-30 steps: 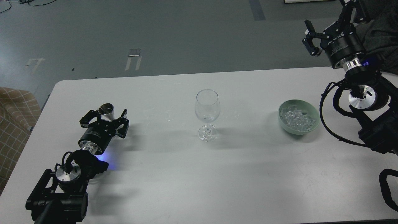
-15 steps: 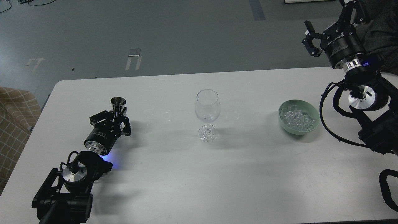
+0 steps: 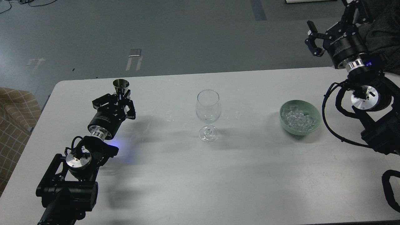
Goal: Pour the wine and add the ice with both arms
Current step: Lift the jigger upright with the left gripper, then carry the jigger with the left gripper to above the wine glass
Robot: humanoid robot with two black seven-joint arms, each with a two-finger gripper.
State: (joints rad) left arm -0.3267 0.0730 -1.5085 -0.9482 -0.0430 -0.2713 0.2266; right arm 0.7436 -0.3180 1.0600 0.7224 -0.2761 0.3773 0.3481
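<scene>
The left gripper (image 3: 120,97) is closed around a small metal cup (image 3: 121,86). The cup stands upright, sticking out above the fingers, and its open mouth faces up. I cannot see any wine inside it. The gripper holds the cup up over the white counter (image 3: 175,175).

A clear wine glass (image 3: 208,114) stands on the counter, well off to the right of the left gripper. It looks empty.

The right gripper (image 3: 320,32) is up high, past the far right corner of the counter. Its fingers are spread apart and hold nothing. Below it and nearer to me sits a green bowl (image 3: 314,128). The ice (image 3: 298,118) lies piled in that bowl.
</scene>
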